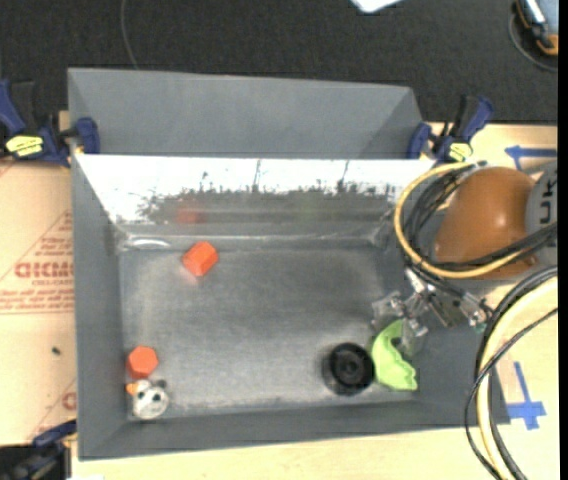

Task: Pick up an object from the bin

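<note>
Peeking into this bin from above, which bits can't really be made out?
1. Camera view: whether the gripper touches the green crumpled thing at the near right of the bin; the gripper overlaps its top edge.
2. Camera view: what the small white thing in the near left corner is; it is too small to tell.
3. Camera view: what the black round thing beside the green one is; it is too dark for detail.

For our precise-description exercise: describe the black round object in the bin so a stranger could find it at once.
In the grey metal bin, look to the lower right of its floor. Just left of a bright green thing lies the black round object. It alone is black and round.
</note>
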